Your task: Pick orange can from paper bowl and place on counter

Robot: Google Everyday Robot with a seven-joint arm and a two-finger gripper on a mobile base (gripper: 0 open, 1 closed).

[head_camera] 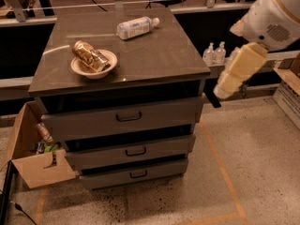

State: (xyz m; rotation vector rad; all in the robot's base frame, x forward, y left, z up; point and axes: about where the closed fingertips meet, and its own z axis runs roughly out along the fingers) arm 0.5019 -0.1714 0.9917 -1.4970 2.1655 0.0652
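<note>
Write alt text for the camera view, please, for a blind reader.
An orange can lies in a paper bowl on the left of a dark counter, with a clear plastic bottle lying farther back. The robot's arm hangs at right, off the counter; its gripper is open.

Robot test lab or workshop, not home. Speckled concrete floor (265, 139) with orange tape lines (222, 168). Lone drawer cabinet (126, 121) inside taped bay. Metal rail (140, 3) and ledge (281, 56) behind. Pump bottles (214, 53) on ledge. Open cardboard box (33, 165) of oddments beside cabinet. Cable (15, 205) on floor. Robot arm (241, 67) at right; gripper open.
</note>
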